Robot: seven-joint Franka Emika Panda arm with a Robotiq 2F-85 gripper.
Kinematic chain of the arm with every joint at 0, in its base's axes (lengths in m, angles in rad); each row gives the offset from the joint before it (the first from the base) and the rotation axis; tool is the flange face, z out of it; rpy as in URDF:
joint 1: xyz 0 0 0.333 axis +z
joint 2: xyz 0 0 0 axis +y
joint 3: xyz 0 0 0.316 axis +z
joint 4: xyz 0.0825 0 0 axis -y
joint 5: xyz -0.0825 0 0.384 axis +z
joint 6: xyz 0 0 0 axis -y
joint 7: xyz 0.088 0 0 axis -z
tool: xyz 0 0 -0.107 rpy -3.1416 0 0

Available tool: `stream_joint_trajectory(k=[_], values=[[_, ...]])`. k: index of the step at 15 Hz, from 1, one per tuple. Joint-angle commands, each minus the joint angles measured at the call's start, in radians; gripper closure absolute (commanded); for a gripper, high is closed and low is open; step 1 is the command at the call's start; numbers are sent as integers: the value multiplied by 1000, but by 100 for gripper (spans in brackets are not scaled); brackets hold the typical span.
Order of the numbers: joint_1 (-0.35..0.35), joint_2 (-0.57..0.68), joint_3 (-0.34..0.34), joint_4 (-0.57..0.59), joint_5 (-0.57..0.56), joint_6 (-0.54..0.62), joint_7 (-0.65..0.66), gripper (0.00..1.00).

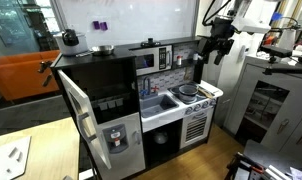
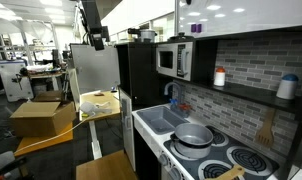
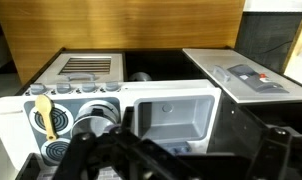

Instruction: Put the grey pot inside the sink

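The grey pot (image 1: 187, 92) sits on the toy kitchen's stove, just beside the grey sink (image 1: 161, 103). Both also show in an exterior view, the pot (image 2: 194, 134) on a burner next to the sink (image 2: 161, 120). My gripper (image 1: 216, 48) hangs high above the stove end of the kitchen, open and empty; it also shows at the upper left in an exterior view (image 2: 96, 38). In the wrist view the empty sink (image 3: 171, 112) lies below, and the pot (image 3: 91, 126) is partly hidden behind my dark fingers (image 3: 181, 160).
A wooden spatula (image 3: 46, 112) lies on the stove by the pot. A microwave (image 2: 174, 60) and a shelf with shakers (image 2: 220, 77) stand above the counter. The fridge door (image 1: 81, 110) hangs open. A wooden table (image 2: 99, 105) stands beyond the kitchen.
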Motion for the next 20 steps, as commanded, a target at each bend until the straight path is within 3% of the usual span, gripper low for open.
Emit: stream_joint_trajectory(k=[1, 20], values=[[-35, 86, -12, 38, -5, 20, 15, 0], [-90, 453, -142, 156, 56, 267, -6, 0]])
